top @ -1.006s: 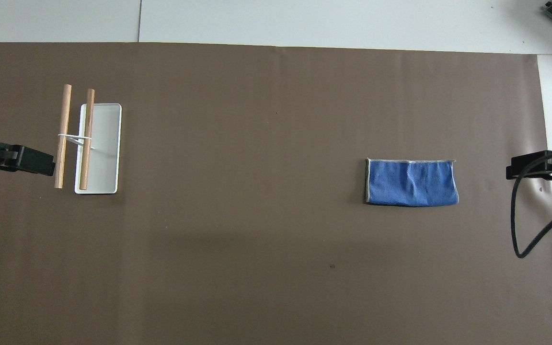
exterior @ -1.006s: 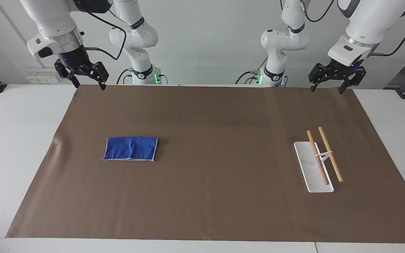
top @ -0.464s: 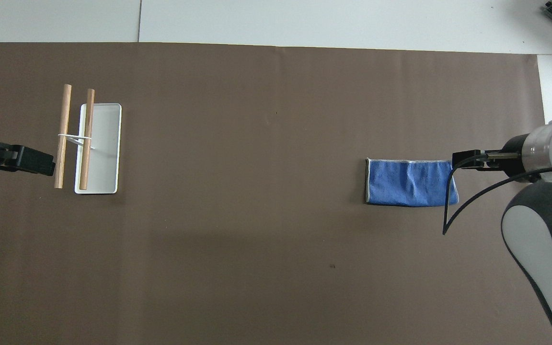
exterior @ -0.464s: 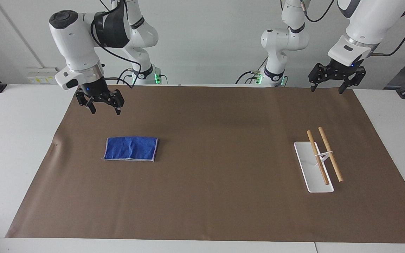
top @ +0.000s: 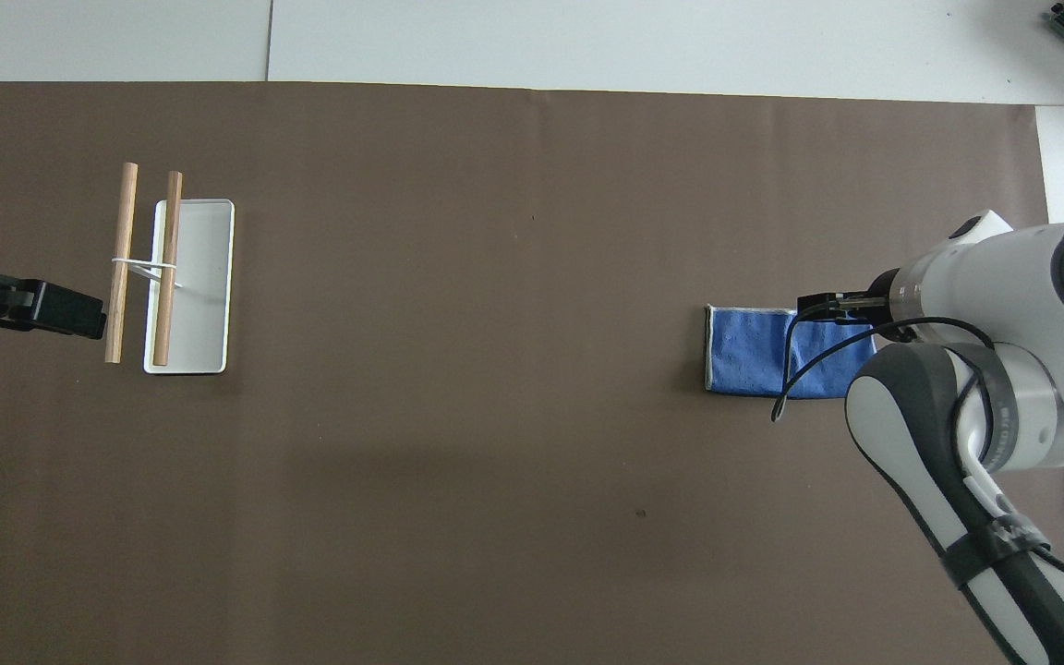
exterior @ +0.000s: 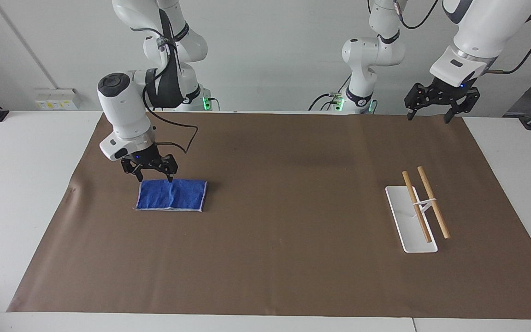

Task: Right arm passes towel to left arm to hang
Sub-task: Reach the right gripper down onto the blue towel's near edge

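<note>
The towel [exterior: 172, 195] lies flat on the brown mat [exterior: 284, 258] toward the right arm's end of the counter [exterior: 26, 184], well apart from the white tray [exterior: 410, 240] with its two wooden rods [exterior: 433, 202] toward the left arm's end. The right arm [exterior: 125, 115] reaches down so that the right pincer [exterior: 154, 176] hangs spread wide over the towel's edge nearer the robots, its fingertips still well above the cloth. The left arm [exterior: 473, 37] waits with the left pincer [exterior: 429, 117] released and holding nothing, raised over the mat's end beside the tray.
</note>
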Controlling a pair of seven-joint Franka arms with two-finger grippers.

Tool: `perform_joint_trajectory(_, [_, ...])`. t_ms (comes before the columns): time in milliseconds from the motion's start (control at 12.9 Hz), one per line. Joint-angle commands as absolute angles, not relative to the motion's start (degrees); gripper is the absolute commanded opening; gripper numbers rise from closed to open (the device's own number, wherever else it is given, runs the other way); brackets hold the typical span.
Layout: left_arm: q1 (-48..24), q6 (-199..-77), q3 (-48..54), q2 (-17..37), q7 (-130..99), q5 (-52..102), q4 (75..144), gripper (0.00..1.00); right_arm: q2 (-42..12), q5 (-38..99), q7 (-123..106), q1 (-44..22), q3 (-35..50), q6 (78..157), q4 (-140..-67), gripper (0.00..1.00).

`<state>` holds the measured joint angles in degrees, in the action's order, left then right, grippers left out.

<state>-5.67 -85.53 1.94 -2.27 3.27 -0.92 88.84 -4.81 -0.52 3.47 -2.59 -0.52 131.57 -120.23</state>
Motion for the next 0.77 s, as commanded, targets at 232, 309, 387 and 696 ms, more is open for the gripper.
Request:
perform_joint_trajectory(232, [-5.7, -85.2, 1.8, -3.7, 2.7, -1.7, 90.4, 1.00, -9.8, -0.1, 0.1, -2.1, -0.3, 141.8, -123.5, 1.00])
perform_joint_trajectory(309, [-5.7, -85.2, 1.8, -3.7, 2.7, -1.7, 90.4, 1.00, -10.8, 0.0, -1.6, -1.8, -0.3, 142.7, -123.9, 1.00])
perform_joint_trajectory(387, [-5.7, -85.1, 1.8, -3.7, 2.7, -1.7, 90.4, 1.00, -11.1, 0.0, -2.6, -1.5, -0.3, 144.5, -124.8, 1.00])
perform_joint_trajectory(696, [-5.7, -85.2, 1.8, -3.7, 2.7, -1.7, 90.4, 1.00, -12.7, 1.5, -4.2, -1.5, -0.2, 149.0, -128.0, 1.00])
